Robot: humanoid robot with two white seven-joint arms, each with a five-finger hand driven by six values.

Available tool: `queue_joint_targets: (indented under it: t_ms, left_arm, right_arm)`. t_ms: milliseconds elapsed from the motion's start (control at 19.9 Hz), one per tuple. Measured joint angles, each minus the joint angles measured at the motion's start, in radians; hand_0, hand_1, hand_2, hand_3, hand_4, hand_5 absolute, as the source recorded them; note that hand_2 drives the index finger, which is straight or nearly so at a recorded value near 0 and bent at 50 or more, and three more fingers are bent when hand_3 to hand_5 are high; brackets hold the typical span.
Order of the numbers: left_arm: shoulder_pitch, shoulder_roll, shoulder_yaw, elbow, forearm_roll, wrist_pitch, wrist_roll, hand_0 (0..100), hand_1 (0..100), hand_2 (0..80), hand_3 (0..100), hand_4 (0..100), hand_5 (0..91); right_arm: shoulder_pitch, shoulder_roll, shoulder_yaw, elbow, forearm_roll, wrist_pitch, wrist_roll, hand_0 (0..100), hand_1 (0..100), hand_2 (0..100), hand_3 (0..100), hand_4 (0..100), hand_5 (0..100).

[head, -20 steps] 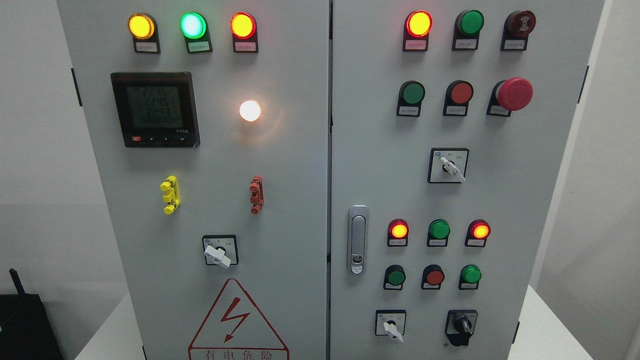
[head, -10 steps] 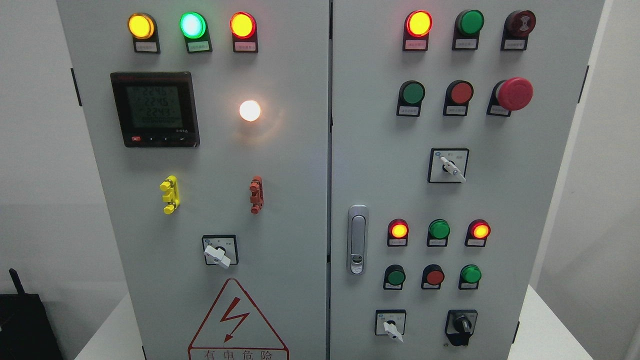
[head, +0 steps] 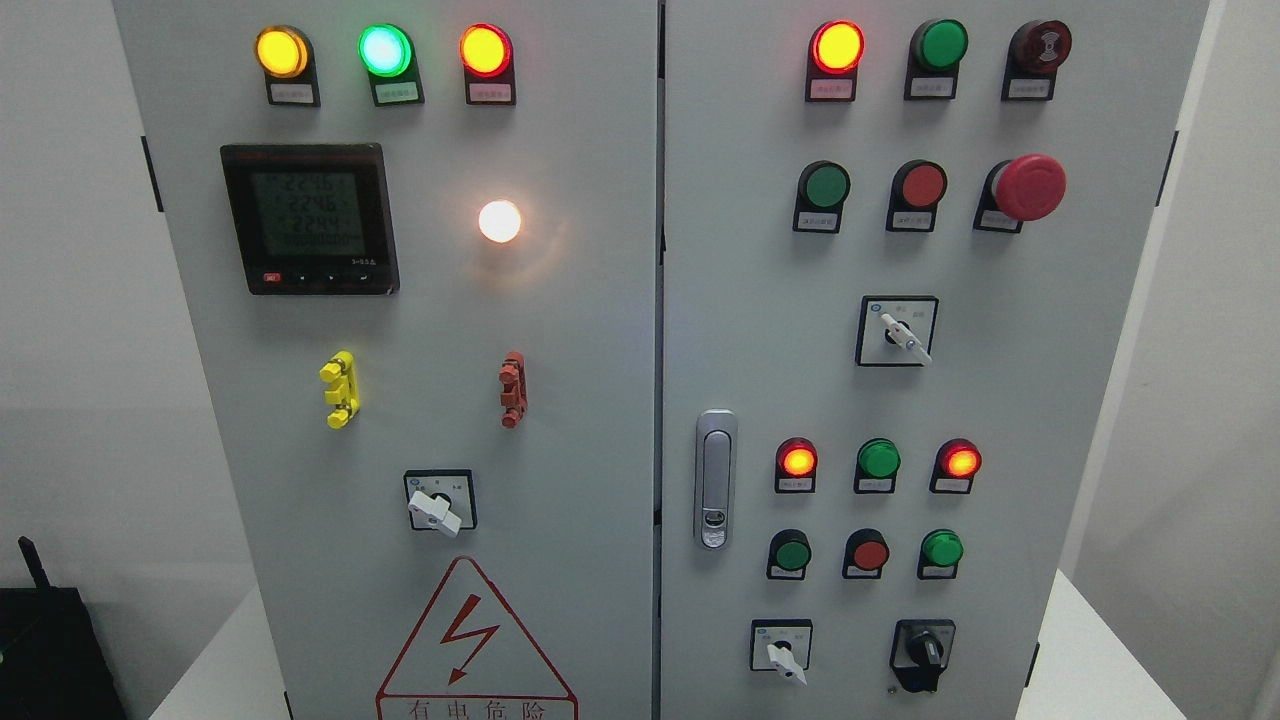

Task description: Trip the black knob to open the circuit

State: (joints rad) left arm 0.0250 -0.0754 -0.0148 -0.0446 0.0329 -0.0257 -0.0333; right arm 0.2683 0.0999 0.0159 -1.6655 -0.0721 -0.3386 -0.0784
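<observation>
The black rotary knob (head: 923,653) sits at the grey cabinet's (head: 600,330) lower right, apparently upright, right of a white-handled selector switch (head: 782,650).

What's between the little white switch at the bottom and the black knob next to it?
Nothing; the head view shows bare grey panel between white switch and black knob.

No part of the robot's body shows.

Single head view – close, facing the cabinet (head: 600,330) front, seemingly angled slightly downward
</observation>
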Motion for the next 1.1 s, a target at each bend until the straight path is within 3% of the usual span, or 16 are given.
queue_joint_targets:
  t_ms: [551,1103]
  left_arm:
    - [0.0,0.0,0.0,0.0,0.0,0.0,0.0,12,39,0.0,0,0,0.0]
    - [0.0,0.0,0.0,0.0,0.0,0.0,0.0,12,39,0.0,0,0,0.0]
  right_arm:
    - [-0.099,0.0,-0.029,-0.055,-0.001,0.107,0.0,0,0,0,100,100,98]
    - [-0.169,-0.001,-0.035,-0.078,-0.001,0.168,0.0,0,0,0,100,100,98]
